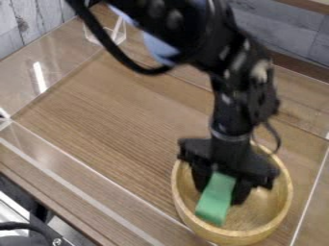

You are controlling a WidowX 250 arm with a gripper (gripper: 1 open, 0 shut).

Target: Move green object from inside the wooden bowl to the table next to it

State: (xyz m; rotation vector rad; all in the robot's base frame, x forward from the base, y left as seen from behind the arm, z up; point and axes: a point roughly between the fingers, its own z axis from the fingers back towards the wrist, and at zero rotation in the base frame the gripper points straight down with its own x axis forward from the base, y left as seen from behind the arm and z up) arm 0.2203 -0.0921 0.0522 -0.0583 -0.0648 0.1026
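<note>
Plain matte green bar [216, 199], flat and rectangular, clamped between gripper [228, 180] fingers, tilted within the light wooden bowl [276, 216] at the near right of the table [103, 125].

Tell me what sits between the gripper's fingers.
The green object, clamped between the gripper fingers within the bowl's rim, in the camera view.

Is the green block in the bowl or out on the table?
In: the green block sits between the gripper fingers, within the wooden bowl's rim. Whether it has lifted clear cannot be told.
</note>
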